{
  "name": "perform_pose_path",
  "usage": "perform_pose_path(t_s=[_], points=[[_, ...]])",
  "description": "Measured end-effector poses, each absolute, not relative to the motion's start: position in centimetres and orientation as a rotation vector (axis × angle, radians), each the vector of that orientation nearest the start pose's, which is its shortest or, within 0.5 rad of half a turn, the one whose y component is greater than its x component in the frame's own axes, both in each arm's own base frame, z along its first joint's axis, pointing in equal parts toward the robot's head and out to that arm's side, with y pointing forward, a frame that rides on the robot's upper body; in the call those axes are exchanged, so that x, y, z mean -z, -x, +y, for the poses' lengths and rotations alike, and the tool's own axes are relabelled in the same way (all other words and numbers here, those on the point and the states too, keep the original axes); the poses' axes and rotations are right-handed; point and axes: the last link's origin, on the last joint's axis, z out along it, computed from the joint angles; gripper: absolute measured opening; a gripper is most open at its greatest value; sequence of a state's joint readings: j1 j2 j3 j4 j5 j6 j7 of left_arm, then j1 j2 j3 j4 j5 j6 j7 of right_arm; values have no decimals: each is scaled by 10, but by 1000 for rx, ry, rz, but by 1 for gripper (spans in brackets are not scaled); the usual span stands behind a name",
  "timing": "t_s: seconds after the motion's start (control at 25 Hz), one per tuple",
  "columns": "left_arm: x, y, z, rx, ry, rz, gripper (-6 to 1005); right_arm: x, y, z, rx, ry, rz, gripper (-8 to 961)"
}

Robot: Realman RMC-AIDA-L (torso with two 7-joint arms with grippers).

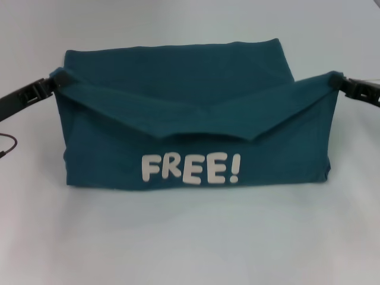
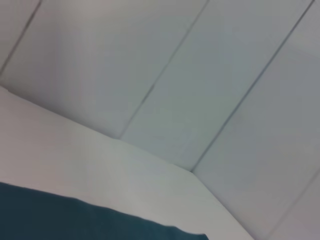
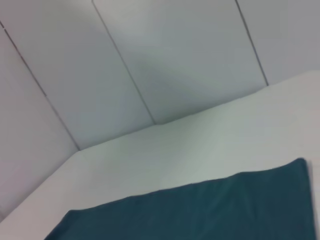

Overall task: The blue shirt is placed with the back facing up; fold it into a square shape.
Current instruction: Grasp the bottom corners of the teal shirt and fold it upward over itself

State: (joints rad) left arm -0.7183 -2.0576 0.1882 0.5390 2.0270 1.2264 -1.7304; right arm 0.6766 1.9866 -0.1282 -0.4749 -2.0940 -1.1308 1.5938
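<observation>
Left gripper (image 1: 52,83): black, slim, elongated body with ribbed, segmented casing. Right gripper (image 1: 339,81): matching black, tapered housing with stepped sections. A thin dark cable (image 1: 8,144) loops beneath the left arm, near the frame edge.

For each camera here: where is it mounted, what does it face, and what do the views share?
Head: on the robot's head, looking down at the shirt on the table; left claw and right claw pinch its corners.
Left wrist: faces shirt edge, table, wall; no claw visible.
Right wrist: likewise, shirt and wall; no claw.
All share the shirt and table.
</observation>
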Motion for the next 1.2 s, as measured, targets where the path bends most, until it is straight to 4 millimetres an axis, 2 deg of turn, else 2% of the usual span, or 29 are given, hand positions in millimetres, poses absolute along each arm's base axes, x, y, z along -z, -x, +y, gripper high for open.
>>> perform_pose_path(t_s=[0.12, 0.56, 0.8, 1.2], points=[[-51, 268, 421, 1007, 1972, -1184, 38, -74, -315, 415, -789, 1910, 1108, 37], [-23, 260, 439, 960, 1891, -1131, 40, -52, -313, 431, -678, 1857, 1059, 38], [-17, 257, 447, 927, 1846, -1098, 41, -45, -309, 439, -616, 1852, 1036, 39], [-13, 258, 449, 918, 1824, -1084, 43, -37, -307, 444, -580, 1840, 1009, 38]])
